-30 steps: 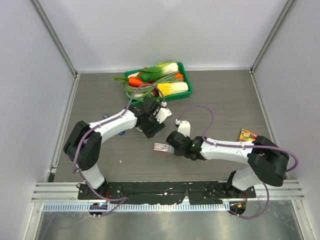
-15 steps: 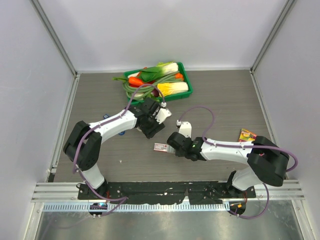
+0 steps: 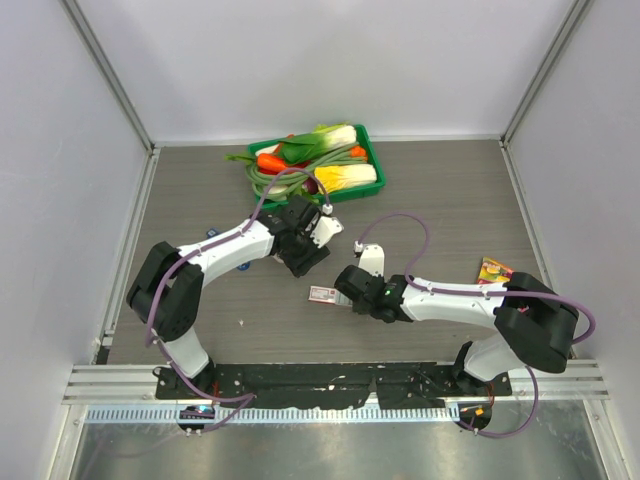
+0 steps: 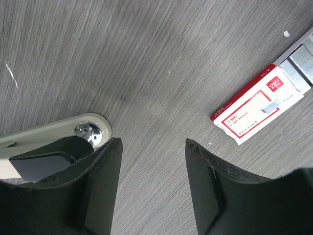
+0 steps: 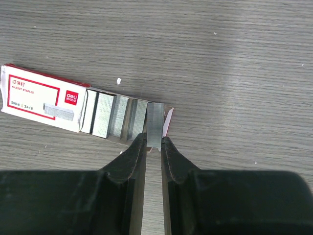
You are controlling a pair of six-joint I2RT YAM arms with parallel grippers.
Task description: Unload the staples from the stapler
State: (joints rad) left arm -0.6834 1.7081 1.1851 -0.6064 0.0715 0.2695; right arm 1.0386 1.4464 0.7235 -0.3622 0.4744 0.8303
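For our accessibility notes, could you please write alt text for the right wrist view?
The right gripper pinches one strip of staples at the open end of a red-and-white staple box, beside several more strips in its tray. The box lies flat on a grey wood-grain table.

You worked in a robotics lab cell: plain white panels [image 3: 330,60] on aluminium posts [image 3: 108,75] enclosed the grey table [image 3: 440,200], with an aluminium mounting rail [image 3: 115,383] along the table's near edge.
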